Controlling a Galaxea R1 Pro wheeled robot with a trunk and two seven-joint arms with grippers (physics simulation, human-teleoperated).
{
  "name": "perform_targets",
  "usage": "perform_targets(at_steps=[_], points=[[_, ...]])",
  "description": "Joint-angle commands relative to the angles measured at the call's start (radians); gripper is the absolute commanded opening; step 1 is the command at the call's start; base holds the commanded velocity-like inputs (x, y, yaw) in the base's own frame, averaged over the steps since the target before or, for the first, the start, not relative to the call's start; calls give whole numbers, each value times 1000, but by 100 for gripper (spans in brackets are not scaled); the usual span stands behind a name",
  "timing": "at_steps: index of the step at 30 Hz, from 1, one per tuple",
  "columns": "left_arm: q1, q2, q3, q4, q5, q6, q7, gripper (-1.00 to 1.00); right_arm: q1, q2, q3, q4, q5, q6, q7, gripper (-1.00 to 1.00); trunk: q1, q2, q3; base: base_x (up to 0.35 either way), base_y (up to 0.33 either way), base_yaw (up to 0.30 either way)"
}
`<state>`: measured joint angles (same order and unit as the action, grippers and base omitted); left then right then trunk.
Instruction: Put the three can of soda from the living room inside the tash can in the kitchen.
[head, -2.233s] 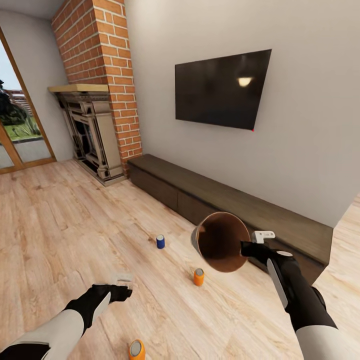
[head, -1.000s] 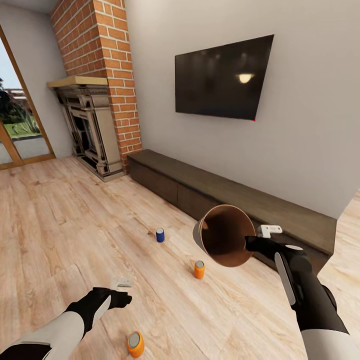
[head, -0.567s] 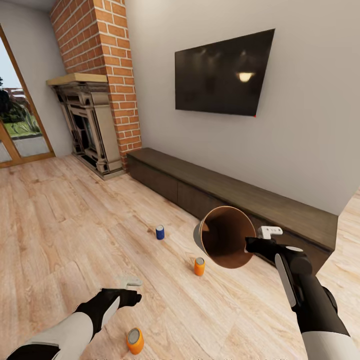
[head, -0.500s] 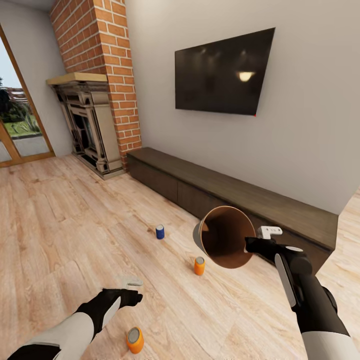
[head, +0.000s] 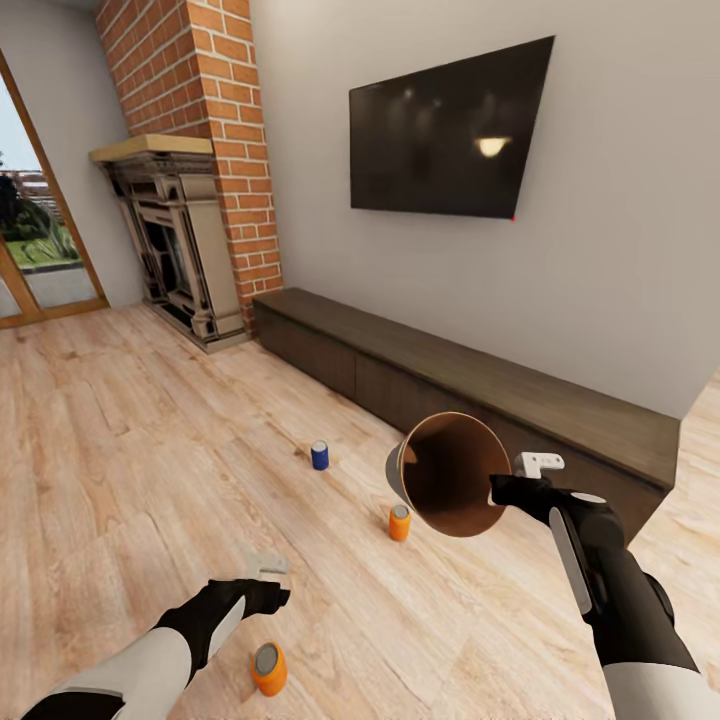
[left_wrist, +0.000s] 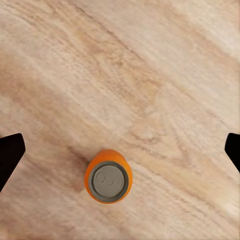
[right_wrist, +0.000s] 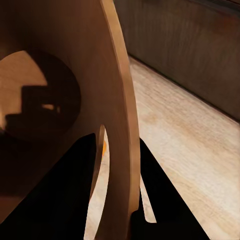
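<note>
Three cans of soda stand uncollected on the floor: your open left pincer hovers over one, your right pincer grips the trash can.

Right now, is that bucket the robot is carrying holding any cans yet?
Empty. The trash can, held tilted by the right gripper, shows a bare coppery inside. All three soda cans stand on the floor.

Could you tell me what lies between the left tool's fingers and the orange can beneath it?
Nothing but bare wood floor. In the left wrist view the left tool is open, and the orange can stands upright between its fingertips, untouched.
</note>
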<state>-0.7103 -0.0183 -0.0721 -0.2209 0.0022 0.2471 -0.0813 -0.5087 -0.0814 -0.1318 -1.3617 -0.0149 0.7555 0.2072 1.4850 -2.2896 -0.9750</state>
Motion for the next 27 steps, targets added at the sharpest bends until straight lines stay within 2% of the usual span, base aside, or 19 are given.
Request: perform_targets(at_steps=[1,27], points=[[0,0,0,0,0,0,0,100,-1,0,-1,-1,-19,1,6,-100,4,-7,-4,0,0,0],[0,-1,0,0,-1,-5,0,100,-1,-2,-2,-1,-17,2,6,-100,103,-189,-120,0,0,0]])
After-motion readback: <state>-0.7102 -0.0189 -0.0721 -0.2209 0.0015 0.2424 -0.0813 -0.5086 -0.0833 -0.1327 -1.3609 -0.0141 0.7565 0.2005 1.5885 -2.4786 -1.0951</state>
